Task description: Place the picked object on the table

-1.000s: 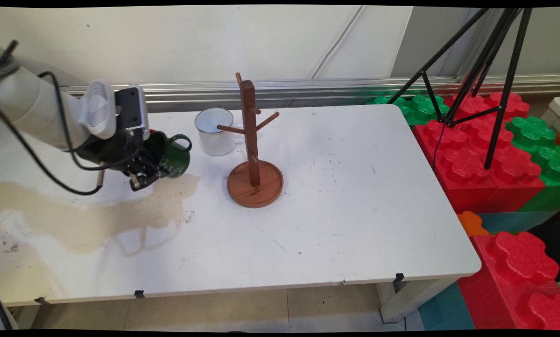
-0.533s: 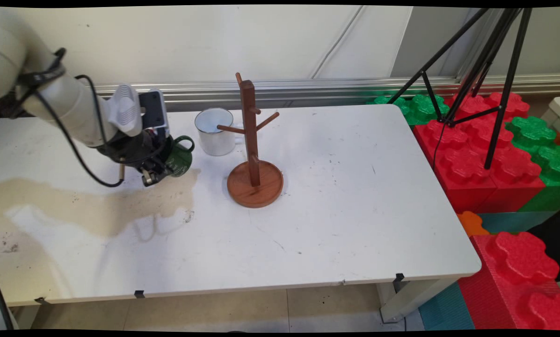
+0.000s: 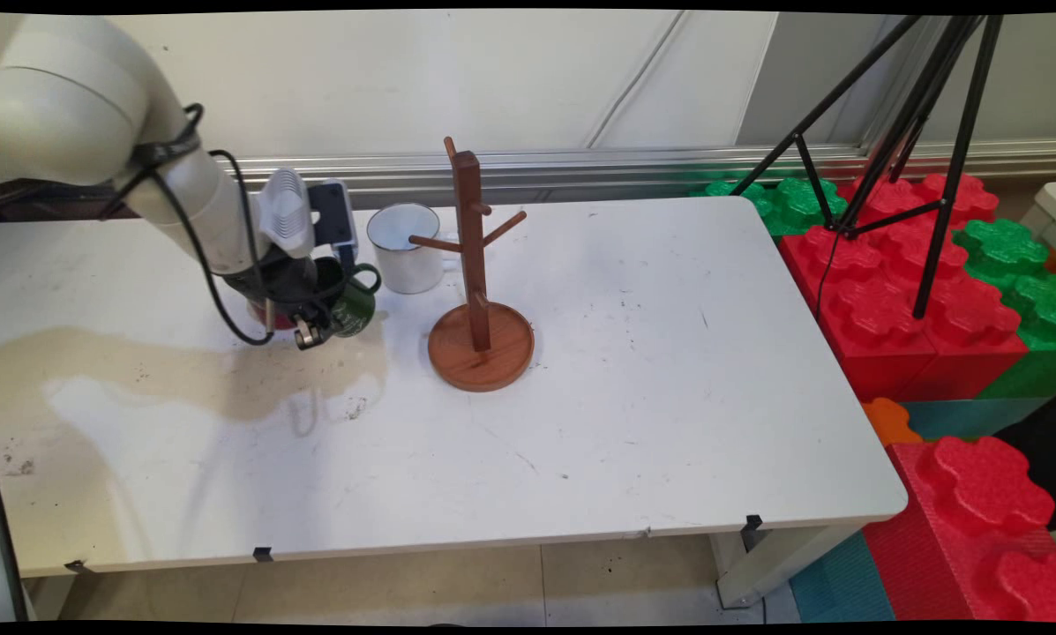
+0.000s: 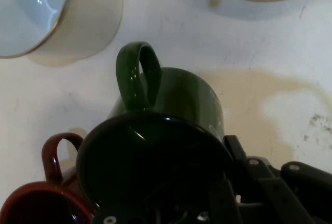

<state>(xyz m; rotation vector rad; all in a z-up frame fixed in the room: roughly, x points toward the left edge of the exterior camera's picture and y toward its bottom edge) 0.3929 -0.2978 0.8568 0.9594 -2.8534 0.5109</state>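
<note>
At the bench's point(image 3: 633, 414) 9 o'clock side, gripper point(image 3: 309, 324) fingers clamp the green mug's point(image 3: 354, 309) rim, mid-carry, red mug point(image 4: 39, 206) just beside, white mug point(image 3: 404, 248) at 1 o'clock.

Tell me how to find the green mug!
Start at the wooden mug tree in the middle of the white table. Go left past the white mug to the claw, which grips the green mug. A red mug is beside it; the green one alone is held.
</note>
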